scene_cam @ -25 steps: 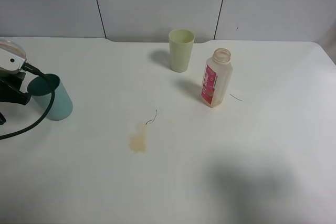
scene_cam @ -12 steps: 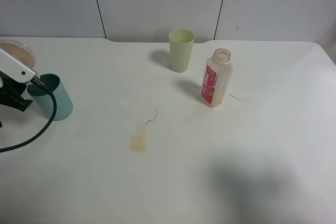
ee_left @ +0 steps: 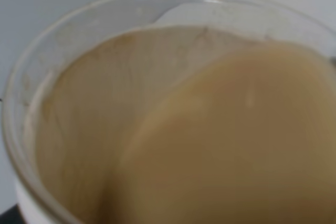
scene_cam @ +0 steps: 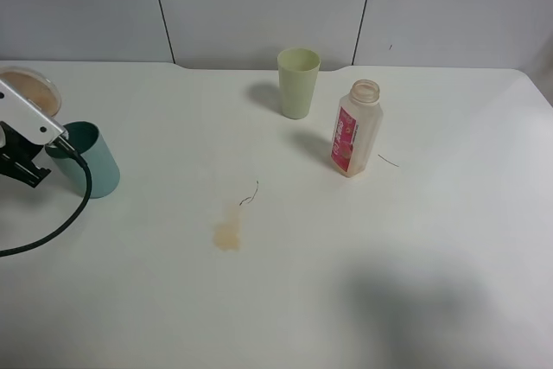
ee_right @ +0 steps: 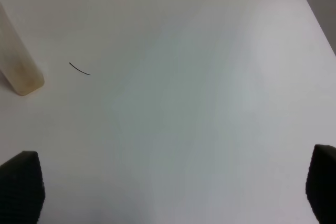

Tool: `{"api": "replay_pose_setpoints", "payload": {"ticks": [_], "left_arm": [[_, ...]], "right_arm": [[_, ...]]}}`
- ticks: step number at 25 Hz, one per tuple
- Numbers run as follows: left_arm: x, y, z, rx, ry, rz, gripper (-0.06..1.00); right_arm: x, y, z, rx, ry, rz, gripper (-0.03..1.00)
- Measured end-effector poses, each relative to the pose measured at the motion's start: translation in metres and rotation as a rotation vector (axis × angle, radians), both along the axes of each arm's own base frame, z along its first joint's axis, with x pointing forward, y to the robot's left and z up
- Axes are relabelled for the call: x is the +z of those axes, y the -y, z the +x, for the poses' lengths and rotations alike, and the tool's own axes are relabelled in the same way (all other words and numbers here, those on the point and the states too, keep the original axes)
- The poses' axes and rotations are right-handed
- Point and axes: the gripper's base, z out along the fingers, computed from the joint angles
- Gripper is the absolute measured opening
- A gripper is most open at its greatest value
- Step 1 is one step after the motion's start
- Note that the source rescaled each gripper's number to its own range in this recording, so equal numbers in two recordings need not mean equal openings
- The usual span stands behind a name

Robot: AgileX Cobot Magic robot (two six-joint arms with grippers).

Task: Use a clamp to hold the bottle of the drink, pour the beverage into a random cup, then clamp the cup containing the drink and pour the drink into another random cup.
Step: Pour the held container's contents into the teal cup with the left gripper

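A clear plastic cup (scene_cam: 31, 91) with beige drink is held at the far left, just above and behind a teal cup (scene_cam: 86, 160). My left gripper (scene_cam: 31, 118) is shut on this clear cup. In the left wrist view the cup (ee_left: 173, 114) fills the picture, tilted, and the fingers are hidden. An uncapped bottle (scene_cam: 355, 127) with a pink label stands right of centre, with little drink left in its base (ee_right: 16, 61). A pale green cup (scene_cam: 298, 82) stands behind it. My right gripper (ee_right: 173, 192) is open over bare table right of the bottle, outside the exterior high view.
A beige spill stain (scene_cam: 227, 235) lies on the white table (scene_cam: 432, 231) near the middle. Thin dark threads lie by the stain (scene_cam: 249, 194) and by the bottle (scene_cam: 388, 160). A black cable (scene_cam: 60, 213) loops from the left arm.
My left arm has turned and shifted slightly, and the clear cup's mouth with beige drink now shows more fully at the far left. The bottle and the other cups have not moved.
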Motion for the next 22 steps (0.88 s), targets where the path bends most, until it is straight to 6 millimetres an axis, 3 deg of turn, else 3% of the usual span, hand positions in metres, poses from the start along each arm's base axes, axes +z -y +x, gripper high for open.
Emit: {"api": "replay_pose_setpoints", "payload": {"ticks": [22], "left_arm": [[0.0036,-0.0004,0.0009,-0.035,0.028,0.129,0.03]], "right_arm": [[0.0,0.0,0.0,0.0,0.0,0.0,1.0]]}}
